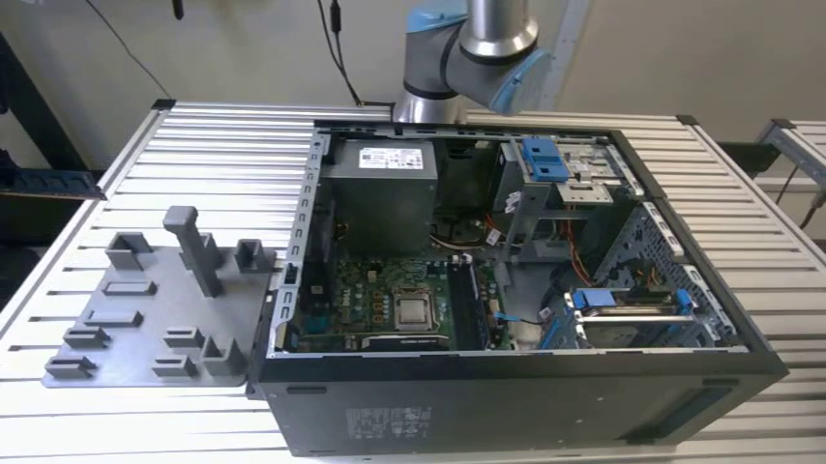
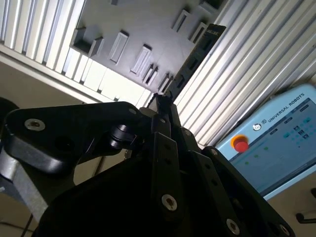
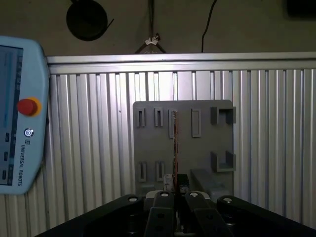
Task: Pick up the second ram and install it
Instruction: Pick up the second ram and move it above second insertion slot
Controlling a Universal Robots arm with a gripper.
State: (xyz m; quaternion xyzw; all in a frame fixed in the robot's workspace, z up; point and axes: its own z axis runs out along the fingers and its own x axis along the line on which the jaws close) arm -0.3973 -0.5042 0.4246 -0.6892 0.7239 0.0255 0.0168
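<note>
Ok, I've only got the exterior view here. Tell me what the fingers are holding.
Observer: In the second wrist view the fingers are shut on one end of a dark, thin RAM stick.
Operator: Say what lies beyond it.
Observer: In the first wrist view the stick, seen edge-on, points at a flat grey slotted fixture plate on the ribbed aluminium table and appears clear of it.
Operator: Name anything else near that plate.
Observer: A pale blue teach pendant with a round red button sits to one side; whether it rests on the table I cannot tell.
</note>
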